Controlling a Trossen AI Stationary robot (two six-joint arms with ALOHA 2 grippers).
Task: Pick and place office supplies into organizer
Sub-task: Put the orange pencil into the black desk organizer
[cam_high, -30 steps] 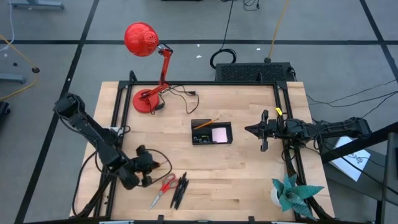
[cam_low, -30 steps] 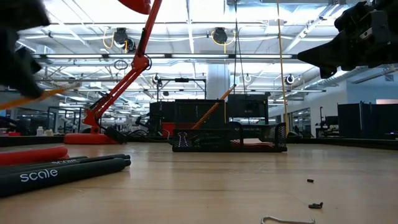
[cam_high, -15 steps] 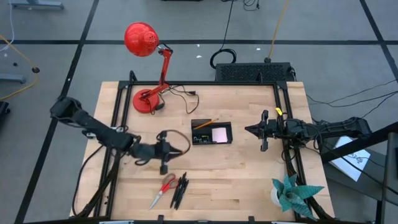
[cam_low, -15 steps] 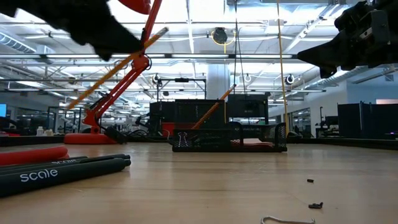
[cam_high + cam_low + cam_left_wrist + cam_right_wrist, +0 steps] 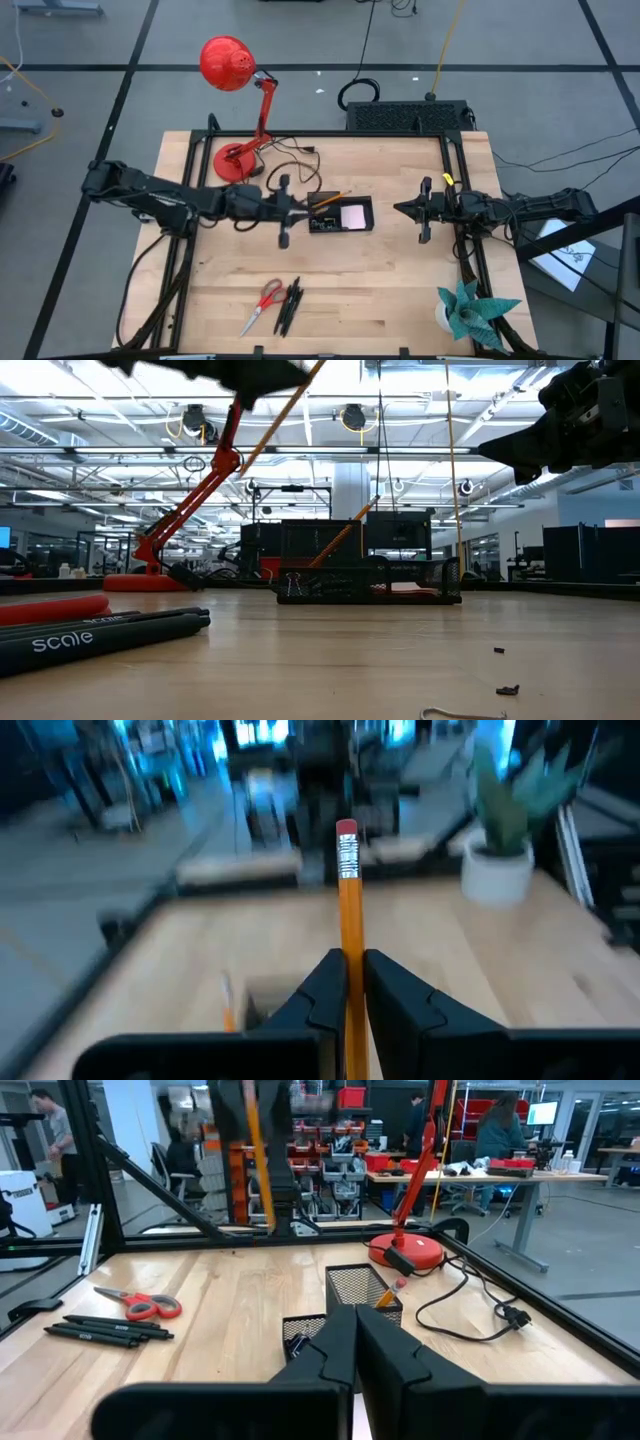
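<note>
We see a big open workshop behind the pale wooden desk (image 5: 380, 270). Small black mesh organizer (image 5: 340, 214) sits mid-desk. Left gripper (image 5: 352, 982) is clamped on an orange wooden pencil (image 5: 348, 890), in the air just beside the organizer's left end. Pencil is light, stiff, slim; mid-shaft grip looks best, though it could pivot. Right gripper (image 5: 352, 1342) is clenched empty, right of the organizer.
</note>
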